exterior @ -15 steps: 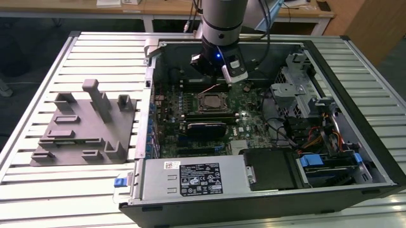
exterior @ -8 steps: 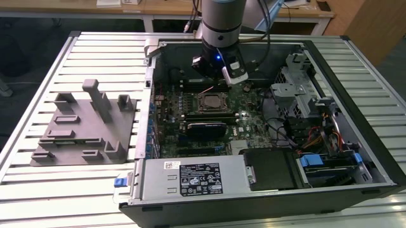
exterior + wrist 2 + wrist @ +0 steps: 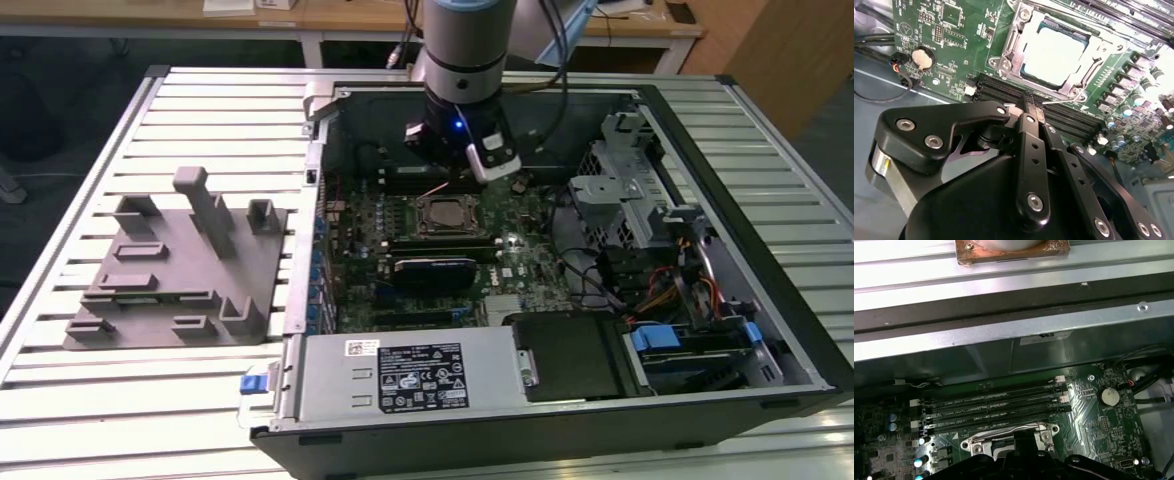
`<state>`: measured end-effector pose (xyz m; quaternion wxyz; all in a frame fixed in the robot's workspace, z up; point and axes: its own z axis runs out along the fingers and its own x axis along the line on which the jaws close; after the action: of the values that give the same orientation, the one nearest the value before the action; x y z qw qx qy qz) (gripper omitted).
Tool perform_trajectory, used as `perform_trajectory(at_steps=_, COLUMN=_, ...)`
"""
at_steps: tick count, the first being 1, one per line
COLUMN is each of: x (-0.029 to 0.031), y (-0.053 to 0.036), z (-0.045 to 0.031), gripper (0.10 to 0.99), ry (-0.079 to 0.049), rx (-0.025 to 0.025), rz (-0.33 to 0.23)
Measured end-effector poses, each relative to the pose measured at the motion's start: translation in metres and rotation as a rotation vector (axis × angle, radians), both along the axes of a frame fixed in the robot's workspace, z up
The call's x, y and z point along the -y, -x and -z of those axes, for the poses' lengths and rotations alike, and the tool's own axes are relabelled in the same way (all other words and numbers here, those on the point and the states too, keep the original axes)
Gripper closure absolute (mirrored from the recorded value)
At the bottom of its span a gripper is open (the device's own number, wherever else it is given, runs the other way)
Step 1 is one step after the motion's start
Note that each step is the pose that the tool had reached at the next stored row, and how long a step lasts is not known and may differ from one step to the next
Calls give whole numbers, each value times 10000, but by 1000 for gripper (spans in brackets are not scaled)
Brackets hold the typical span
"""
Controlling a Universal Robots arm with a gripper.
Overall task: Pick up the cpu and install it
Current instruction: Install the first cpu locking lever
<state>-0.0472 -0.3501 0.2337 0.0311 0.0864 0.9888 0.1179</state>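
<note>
Gripper [image 3: 1033, 104] fingers are seen pressed together in the second wrist view, with nothing clamped between them. The cpu [image 3: 1055, 54] is found seated in the socket [image 3: 1005, 52] on the motherboard [image 3: 949, 45], its pale metal top turned up inside the metal frame.

It is judged to be light, stiff and flat, with a smooth lid that could slip and a delicate underside. It would best be taken by two opposite edges, and its face should not be pressed.

The fingertips are held over the memory slots [image 3: 999, 89], just beside the socket and apart from the cpu. In the exterior view the cpu [image 3: 442, 215] is seen inside the open computer case [image 3: 561, 440], nearer the camera than the arm [image 3: 461, 45].
</note>
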Motion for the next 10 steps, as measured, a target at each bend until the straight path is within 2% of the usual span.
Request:
perform_trajectory(at_steps=2, x=0, y=1, z=15, gripper=980, ry=1, rx=22, rz=17)
perform_trajectory(at_steps=6, x=-13, y=2, z=34, gripper=980, ry=4, rx=23, rz=28)
perform_trajectory(at_steps=10, x=-54, y=1, z=57, gripper=980, ry=7, rx=24, rz=43)
